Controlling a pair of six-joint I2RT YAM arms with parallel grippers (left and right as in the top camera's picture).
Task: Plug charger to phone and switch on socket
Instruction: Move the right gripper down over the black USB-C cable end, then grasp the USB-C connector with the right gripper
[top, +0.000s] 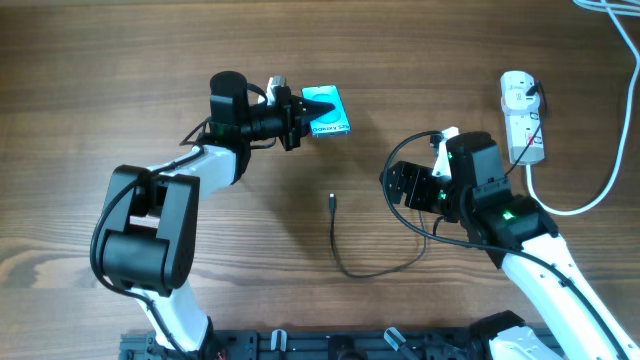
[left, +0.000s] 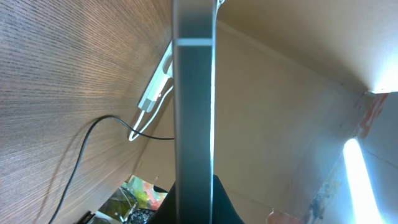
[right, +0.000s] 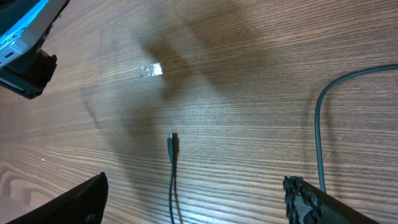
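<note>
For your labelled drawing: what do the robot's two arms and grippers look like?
The left arm and right arm are white links joined by bulky black joints, with thin black cables looped alongside. Green lights glow on the right arm. The left gripper and right gripper are black, each with two fingers.

Phone (top: 328, 112) left of socket (top: 522, 118); charger tip (top: 331, 203) on table (top: 100, 60) between them.
</note>
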